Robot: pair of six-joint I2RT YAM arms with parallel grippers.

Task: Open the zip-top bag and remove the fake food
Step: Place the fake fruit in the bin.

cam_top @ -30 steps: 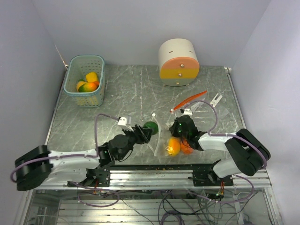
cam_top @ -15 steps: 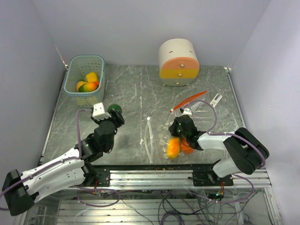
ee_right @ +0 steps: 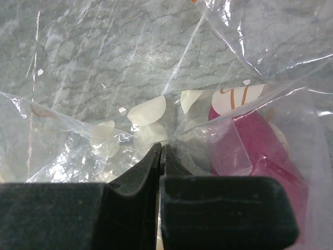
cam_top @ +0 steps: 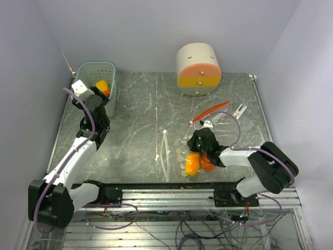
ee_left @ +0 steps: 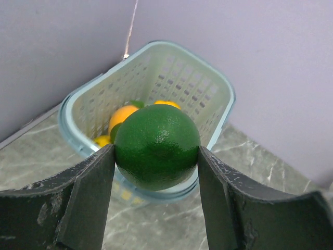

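Observation:
My left gripper point(ee_left: 156, 156) is shut on a glossy green round fruit point(ee_left: 157, 147) and holds it just above the near rim of the teal basket point(ee_left: 218, 88). In the top view the left gripper point(cam_top: 93, 97) is at the basket point(cam_top: 89, 70) in the far left corner. Yellow and orange fruits point(ee_left: 124, 117) lie in the basket. The clear zip-top bag point(cam_top: 174, 153) lies flat at centre front with orange fruits point(cam_top: 192, 164) inside. My right gripper point(cam_top: 200, 141) is shut on the bag's film point(ee_right: 119, 140). A red print point(ee_right: 260, 151) shows on the plastic.
A large cream-and-orange round container point(cam_top: 197, 69) stands at the back centre. A thin orange-red strip point(cam_top: 210, 110) and a small white piece point(cam_top: 239, 110) lie right of centre, behind the bag. Side walls close in on the left and the right.
My left arm swung from the bag's mouth to the far left basket, carrying the green fruit. The bag's open edge dropped flat. The right gripper stayed put.

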